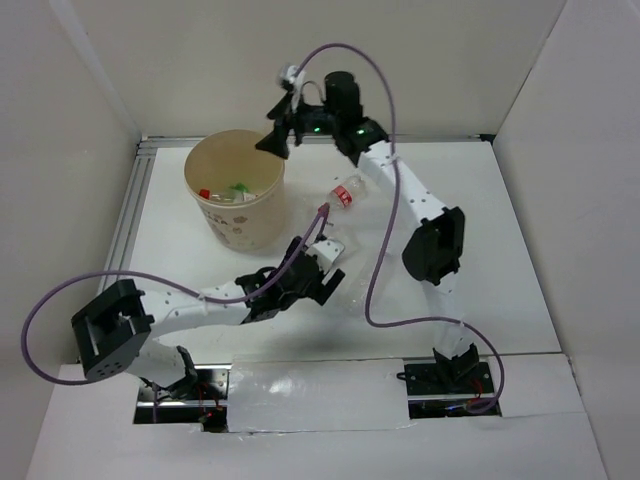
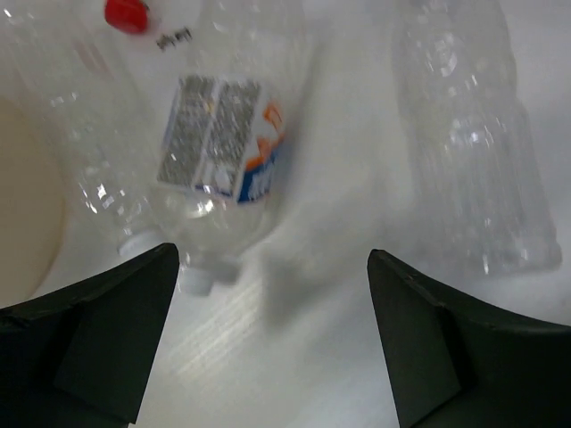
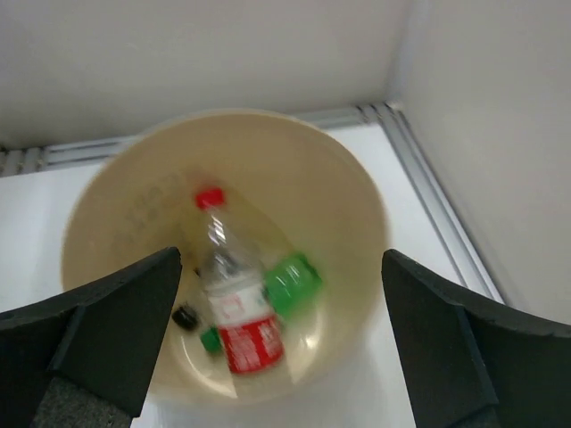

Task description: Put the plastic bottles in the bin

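Note:
The tan bin (image 1: 246,226) stands at the back left. Inside it lie a bottle with a red cap and a red-white label (image 3: 235,308), a green piece (image 3: 293,283) and a black cap (image 3: 186,316). My right gripper (image 1: 275,141) hangs open and empty over the bin's far rim (image 3: 357,178). My left gripper (image 1: 326,272) is open and empty just short of clear bottles on the table: one with a white cap and a blue-orange label (image 2: 219,147), a plain one (image 2: 473,134) and one with a red cap (image 2: 127,13). That red-capped bottle (image 1: 347,192) lies right of the bin.
White walls close in the table on the left, back and right. A metal rail (image 1: 135,200) runs along the left edge. The bin's side (image 2: 27,205) is close on the left of my left gripper.

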`<state>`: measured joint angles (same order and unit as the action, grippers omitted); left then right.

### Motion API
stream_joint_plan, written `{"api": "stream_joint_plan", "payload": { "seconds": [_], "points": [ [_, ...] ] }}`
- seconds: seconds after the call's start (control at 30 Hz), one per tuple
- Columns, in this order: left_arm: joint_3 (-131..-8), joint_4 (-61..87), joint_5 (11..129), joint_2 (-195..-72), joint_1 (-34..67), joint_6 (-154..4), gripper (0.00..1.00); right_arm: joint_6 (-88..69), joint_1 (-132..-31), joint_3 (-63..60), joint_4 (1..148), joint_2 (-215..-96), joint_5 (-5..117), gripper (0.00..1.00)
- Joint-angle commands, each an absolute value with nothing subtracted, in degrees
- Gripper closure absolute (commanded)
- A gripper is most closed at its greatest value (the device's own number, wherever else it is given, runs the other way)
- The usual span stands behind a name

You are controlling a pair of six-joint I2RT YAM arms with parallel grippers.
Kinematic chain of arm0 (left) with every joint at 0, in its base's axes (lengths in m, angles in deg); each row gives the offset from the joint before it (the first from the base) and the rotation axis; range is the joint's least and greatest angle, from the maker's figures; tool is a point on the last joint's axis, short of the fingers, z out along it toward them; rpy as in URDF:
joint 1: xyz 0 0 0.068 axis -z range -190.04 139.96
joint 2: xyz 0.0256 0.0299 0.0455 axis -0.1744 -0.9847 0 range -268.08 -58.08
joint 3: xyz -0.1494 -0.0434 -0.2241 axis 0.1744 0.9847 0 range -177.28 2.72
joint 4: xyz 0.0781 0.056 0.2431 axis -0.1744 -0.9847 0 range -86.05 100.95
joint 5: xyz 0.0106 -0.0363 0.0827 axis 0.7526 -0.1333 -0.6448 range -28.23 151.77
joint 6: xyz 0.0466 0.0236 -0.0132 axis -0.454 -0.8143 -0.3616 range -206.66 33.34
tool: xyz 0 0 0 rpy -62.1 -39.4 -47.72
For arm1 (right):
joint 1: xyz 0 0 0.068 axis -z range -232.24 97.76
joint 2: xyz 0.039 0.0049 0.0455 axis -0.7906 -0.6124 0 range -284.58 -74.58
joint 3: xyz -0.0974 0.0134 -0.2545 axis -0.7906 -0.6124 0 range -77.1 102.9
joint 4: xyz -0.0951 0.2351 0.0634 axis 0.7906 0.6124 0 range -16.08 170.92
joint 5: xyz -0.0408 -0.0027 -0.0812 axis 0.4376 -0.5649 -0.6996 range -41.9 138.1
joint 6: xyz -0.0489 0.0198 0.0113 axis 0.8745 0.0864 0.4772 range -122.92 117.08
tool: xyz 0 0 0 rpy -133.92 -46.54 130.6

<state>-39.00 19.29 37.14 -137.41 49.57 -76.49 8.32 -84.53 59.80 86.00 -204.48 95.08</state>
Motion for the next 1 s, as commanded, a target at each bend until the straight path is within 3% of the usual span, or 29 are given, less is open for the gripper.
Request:
{"api": "stream_joint_plan", "payload": {
  "seconds": [0.0,0.07,0.23,0.27,0.33,0.43,0.47,0.6,0.63,0.73,0.77,0.8,0.87,0.97],
  "points": [
    [-45.17,26.06,37.24,-140.95,47.09,-84.37,0.0,7.18,-75.64,53.88,89.82,-192.46,90.11,0.0],
    [-47.55,26.77,38.47,-145.6,44.9,-85.69,0.0,8.49,-71.42,42.16,92.46,-185.69,89.5,0.0],
    [-55.9,24.57,41.45,-156.24,41.38,-89.21,0.0,12.9,-55.69,20.31,98.17,-171.12,94.84,0.3],
    [-56.95,23.79,42.86,-157.82,40.76,-89.82,0.0,13.68,-53.14,17.23,98.18,-169.25,96.08,0.32],
    [-60.19,21.51,45.06,-162.3,40.23,-90.53,0.0,14.39,-46.98,8.97,99.41,-166.26,98.27,0.32],
    [-62.93,19.3,47.52,-166.61,39.61,-91.23,0.05,16.41,-41.45,1.22,100.99,-161.07,100.48,0.24],
    [-63.81,18.51,47.53,-166.63,39.09,-91.23,0.08,17.2,-40.47,-0.36,101.95,-158.89,101.18,0.22],
    [-63.82,19.03,50.07,-163.65,39.09,-91.23,0.44,27.88,-38.45,-6.25,108.45,-155.1,103.46,0.18],
    [-64.51,19.03,50.08,-162.16,39.09,-90.54,0.62,31.15,-37.83,-7.05,110.29,-154.56,104.51,0.25],
    [-66.62,17.63,52.08,-154.96,39.09,-88.96,0.75,50.15,-37.21,-9.59,120.3,-152.72,109.43,0.39],
    [-67.67,17.63,52.1,-152.76,39.09,-88.95,0.82,56.6,-36.69,-10.21,123.55,-152.71,110.49,0.5],
    [-68.29,17.63,52.1,-148.48,39.09,-88.25,0.82,62.15,-36.68,-10.91,128.63,-152.71,111.2,0.52],
    [-71.36,17.63,51.58,-144.85,37.42,-87.46,0.82,75.87,-36.68,-13.37,132.7,-152.71,111.73,0.48],
    [-74.53,17.62,49.11,-138.78,34.88,-86.14,0.81,84.34,-40.09,-15.48,136.15,-154.02,109.54,0.26]
  ]
}}
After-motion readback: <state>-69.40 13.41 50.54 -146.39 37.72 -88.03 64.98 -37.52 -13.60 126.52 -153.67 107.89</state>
